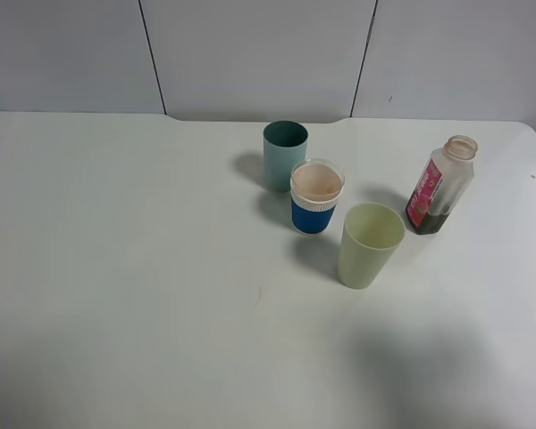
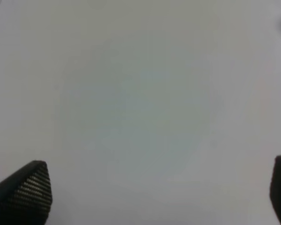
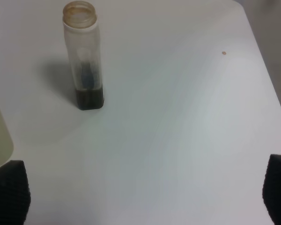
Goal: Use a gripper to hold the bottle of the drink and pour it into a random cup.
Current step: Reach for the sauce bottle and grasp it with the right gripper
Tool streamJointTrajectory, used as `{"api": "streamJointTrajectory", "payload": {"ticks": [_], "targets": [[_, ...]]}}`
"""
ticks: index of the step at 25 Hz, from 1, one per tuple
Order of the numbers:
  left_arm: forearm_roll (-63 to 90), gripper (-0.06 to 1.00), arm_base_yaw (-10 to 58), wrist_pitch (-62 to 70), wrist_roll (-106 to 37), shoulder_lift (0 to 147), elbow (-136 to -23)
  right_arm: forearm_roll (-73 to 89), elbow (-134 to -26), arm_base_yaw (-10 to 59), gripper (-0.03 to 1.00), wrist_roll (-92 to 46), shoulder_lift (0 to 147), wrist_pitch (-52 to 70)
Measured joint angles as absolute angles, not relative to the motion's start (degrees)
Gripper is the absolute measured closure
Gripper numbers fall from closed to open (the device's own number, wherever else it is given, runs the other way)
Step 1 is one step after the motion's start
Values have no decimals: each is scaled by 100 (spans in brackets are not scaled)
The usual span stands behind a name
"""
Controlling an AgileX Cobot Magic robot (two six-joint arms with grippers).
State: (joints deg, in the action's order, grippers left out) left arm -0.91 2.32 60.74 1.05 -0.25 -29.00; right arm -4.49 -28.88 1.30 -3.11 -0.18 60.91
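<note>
The bottle of the drink [image 1: 439,188] stands uncapped on the table [image 1: 116,268] — pink-red label [image 1: 423,191], writing unreadable. Left gripper [image 2: 159,187] and right gripper [image 3: 144,190] — jaws wide apart, holding nothing.

The table [image 1: 116,268] is white, one cup [image 1: 285,154] dark teal, another cup [image 1: 315,197] clear with a blue band below a white one, the tallest cup [image 1: 369,244] pale yellow-green, and the bottle [image 1: 439,186] clear with a pink-red label and dark brown liquid.
</note>
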Motion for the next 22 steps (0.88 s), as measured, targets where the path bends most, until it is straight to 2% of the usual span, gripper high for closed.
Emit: {"api": "streamJointTrajectory", "payload": {"ticks": [12,22], "targets": [[-91,2,232,6074,105,-25,-2900,-449,-2898,130,-3,-311,98,6091],[-91,2,232,6074,105,-25,-2900,-396,-3511,130,-3,-311,1922,5942]]}}
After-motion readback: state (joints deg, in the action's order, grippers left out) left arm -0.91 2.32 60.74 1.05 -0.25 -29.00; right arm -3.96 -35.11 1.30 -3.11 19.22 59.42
